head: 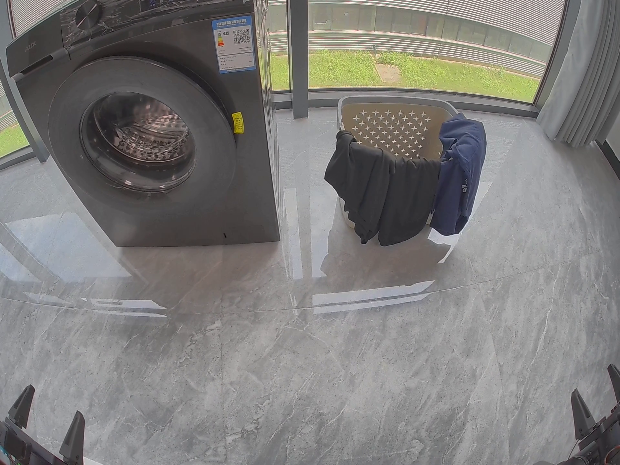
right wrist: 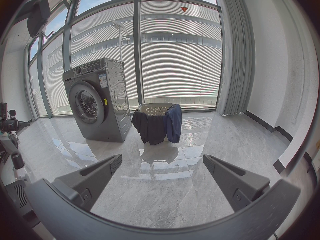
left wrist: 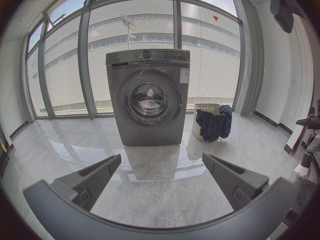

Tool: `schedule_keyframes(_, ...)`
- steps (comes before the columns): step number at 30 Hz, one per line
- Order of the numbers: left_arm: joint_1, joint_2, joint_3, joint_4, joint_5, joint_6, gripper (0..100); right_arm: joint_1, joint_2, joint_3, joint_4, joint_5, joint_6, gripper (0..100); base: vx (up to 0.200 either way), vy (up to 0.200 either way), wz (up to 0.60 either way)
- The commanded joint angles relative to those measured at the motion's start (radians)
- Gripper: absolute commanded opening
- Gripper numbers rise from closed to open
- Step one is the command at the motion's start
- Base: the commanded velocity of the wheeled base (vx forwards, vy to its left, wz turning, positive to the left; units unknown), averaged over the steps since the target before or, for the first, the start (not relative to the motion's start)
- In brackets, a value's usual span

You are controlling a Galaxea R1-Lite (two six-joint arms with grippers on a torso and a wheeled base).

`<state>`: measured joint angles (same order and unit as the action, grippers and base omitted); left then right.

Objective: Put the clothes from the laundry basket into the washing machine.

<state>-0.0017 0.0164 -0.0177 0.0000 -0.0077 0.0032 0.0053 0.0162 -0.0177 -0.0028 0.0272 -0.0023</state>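
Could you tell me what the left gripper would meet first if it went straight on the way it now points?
Probably the front of the washing machine: the open left gripper points at it across bare floor, nothing between. The laundry basket stands beside that line.

Bare glass-walled room: grey stone floor (head: 387, 369), washing machine (head: 155, 130), laundry basket (head: 394, 130), curtain (head: 584, 72)

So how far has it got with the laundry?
Nothing looks done: the washing machine drum holds no clothes. Nothing is in hand: left claw and right claw are open, empty, far back. Still to do: the black garment and blue garment, both draped over the laundry basket rim.
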Motion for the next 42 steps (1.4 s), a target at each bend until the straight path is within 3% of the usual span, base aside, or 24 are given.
schedule_keyframes(1, 0.0, -0.015, 0.018, 0.0, 0.0, 0.0, 100, 0.001, -0.016, 0.018, 0.0, 0.0, -0.001, 100, 0.0, 0.0, 0.0)
schedule_keyframes(16, 0.0, -0.015, 0.018, 0.0, 0.0, 0.0, 100, 0.001, -0.016, 0.018, 0.0, 0.0, -0.001, 100, 0.16, -0.16, 0.0)
schedule_keyframes(34, 0.0, -0.015, 0.018, 0.0, 0.0, 0.0, 100, 0.001, -0.016, 0.018, 0.0, 0.002, -0.001, 100, 0.0, 0.0, 0.0)
schedule_keyframes(42, 0.0, -0.015, 0.018, 0.0, 0.0, -0.002, 100, 0.001, -0.016, 0.018, 0.0, 0.002, -0.001, 100, 0.0, -0.2, 0.0)
